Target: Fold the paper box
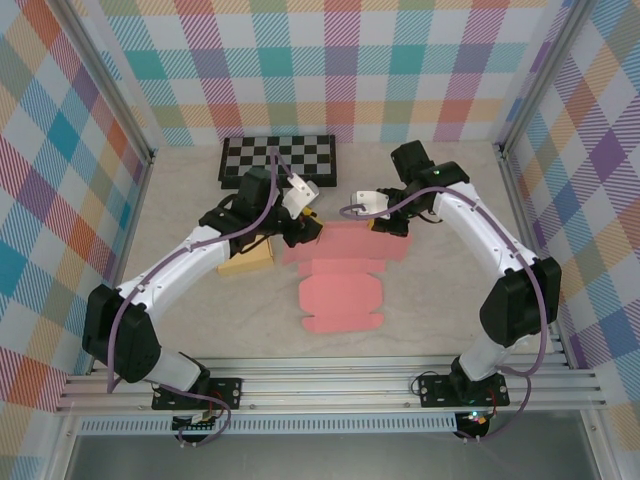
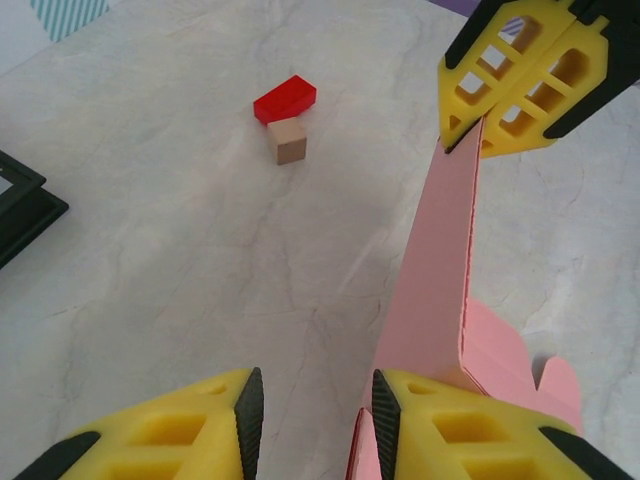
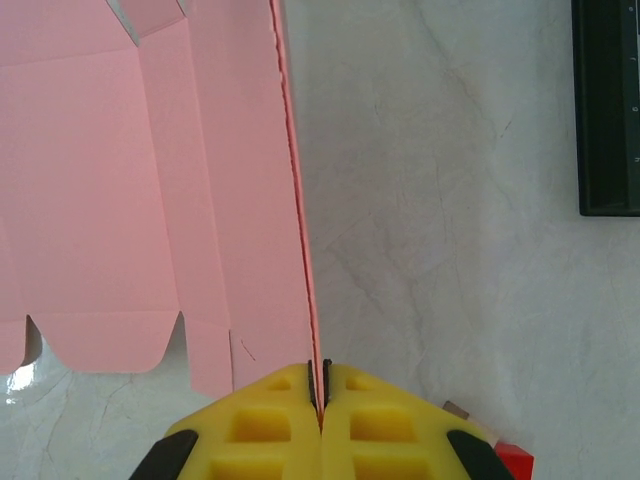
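On marbled tabletop (image 1: 430, 310), handle light, floppy pink box blank (image 1: 340, 295) by raised flap edge (image 3: 298, 200), pinched by right gripper (image 3: 319, 378); left gripper (image 2: 313, 395) spread alongside.

The worktop (image 1: 440, 300) is pale and marbled. A black-and-white checkerboard (image 1: 278, 158) lies at its far edge, left of centre. The pink paper box (image 1: 340, 285), unfolded, lies around the middle, its far strip lifted off the surface. A tan block (image 1: 245, 263) lies just left of it. A red block (image 2: 284, 99) sits just beside a small wooden cube (image 2: 287, 141).
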